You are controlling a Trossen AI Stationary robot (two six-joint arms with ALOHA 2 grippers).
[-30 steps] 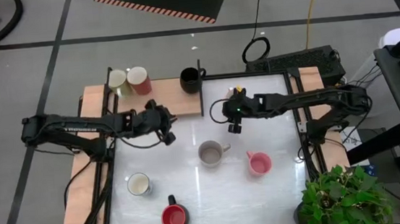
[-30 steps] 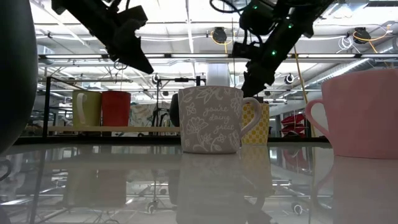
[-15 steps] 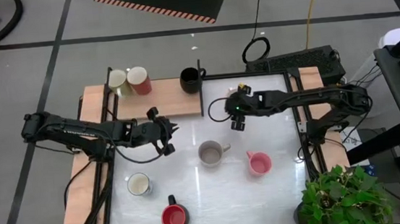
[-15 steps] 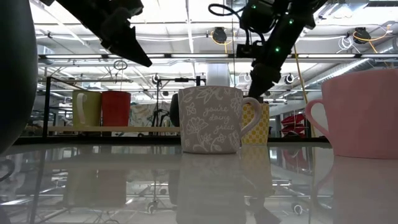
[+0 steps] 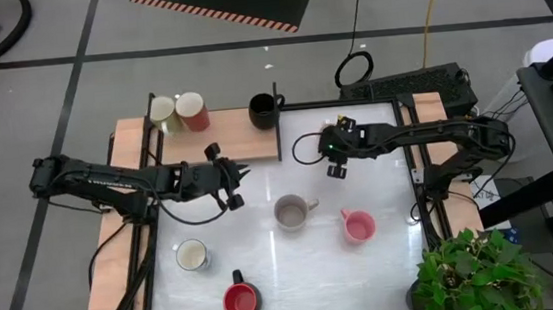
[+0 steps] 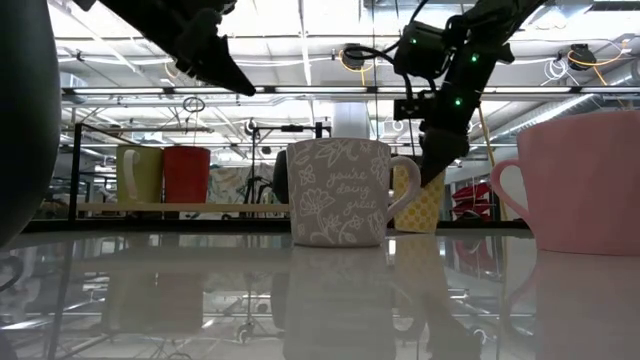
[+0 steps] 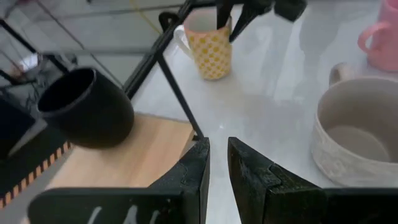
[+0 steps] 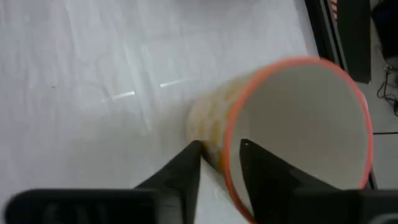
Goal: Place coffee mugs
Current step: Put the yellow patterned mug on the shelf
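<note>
Over the last second the right gripper point(image 5: 335, 171) has drawn back from the middle of the white table toward its far right part. It has come to the yellow checked mug point(image 7: 210, 45), and its fingers now straddle the mug's rim, one inside and one outside, narrower than a moment ago. The left gripper point(image 5: 236, 190) has slid from beside the wooden shelf point(image 5: 245, 144) edge slightly nearer the front of the table and closer to the grey mug point(image 5: 291, 212), and it has risen higher in the low view.
</note>
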